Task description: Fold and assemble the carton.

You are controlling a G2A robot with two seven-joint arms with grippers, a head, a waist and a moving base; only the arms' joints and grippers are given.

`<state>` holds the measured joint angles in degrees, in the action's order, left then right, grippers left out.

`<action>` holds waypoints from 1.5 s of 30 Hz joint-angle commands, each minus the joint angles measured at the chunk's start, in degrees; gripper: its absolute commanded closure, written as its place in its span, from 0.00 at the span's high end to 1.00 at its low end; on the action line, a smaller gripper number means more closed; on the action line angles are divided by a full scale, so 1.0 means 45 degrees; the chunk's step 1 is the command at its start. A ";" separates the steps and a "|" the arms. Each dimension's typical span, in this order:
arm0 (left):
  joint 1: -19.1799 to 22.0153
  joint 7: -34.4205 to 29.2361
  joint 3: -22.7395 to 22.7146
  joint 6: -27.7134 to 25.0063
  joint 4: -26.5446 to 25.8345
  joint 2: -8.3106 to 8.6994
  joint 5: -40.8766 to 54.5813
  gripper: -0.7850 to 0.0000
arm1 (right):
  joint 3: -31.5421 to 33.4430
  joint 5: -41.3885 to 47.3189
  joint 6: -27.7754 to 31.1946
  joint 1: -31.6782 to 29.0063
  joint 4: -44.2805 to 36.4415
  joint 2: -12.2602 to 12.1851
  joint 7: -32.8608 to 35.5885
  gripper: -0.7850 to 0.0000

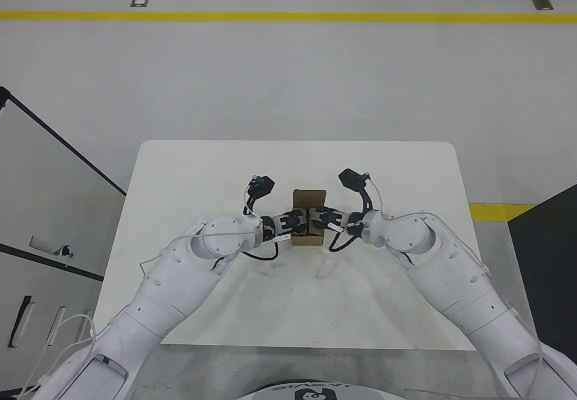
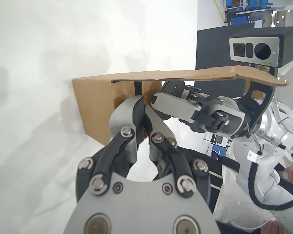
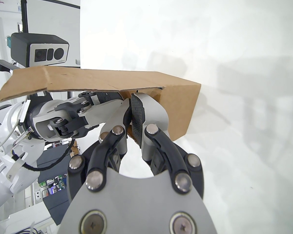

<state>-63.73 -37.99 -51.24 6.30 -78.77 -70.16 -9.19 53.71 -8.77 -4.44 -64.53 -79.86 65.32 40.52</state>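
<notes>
— Logging item one: where did your carton (image 1: 309, 200) sit?
— On the table (image 1: 218, 180), directly between both grippers, lengthwise toward the far edge. Left gripper (image 2: 143, 114), right gripper (image 3: 131, 110): each shut empty and pressing on a carton flap, equally near.

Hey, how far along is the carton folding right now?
Partly done: the carton has walls folded into a box corner. In hand: nothing; the left gripper and right gripper each press a flap from opposite sides. Left to do: one long flap sticks out flat, unfolded.
</notes>
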 commanded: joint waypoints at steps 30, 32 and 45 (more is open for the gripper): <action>-0.1685 -0.1054 -0.1296 -0.1540 -0.2203 0.0488 0.0142 1.00 | 0.3079 0.3985 0.2835 -0.1202 -0.0406 -0.0491 0.1111 1.00; -0.1685 -0.1054 -0.1296 -0.1540 -0.2203 0.0488 0.0142 1.00 | 0.3079 0.3985 0.2835 -0.1202 -0.0406 -0.0491 0.1111 1.00; -0.2186 -0.1112 -0.1616 -0.2430 -0.2798 0.0598 0.0455 1.00 | 0.2642 0.4515 0.3213 -0.0348 0.0515 -0.0257 0.0576 1.00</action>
<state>-73.25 -42.77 -58.28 -4.02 -91.12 -67.56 -7.31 65.98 11.17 9.67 -66.80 -78.39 64.00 43.19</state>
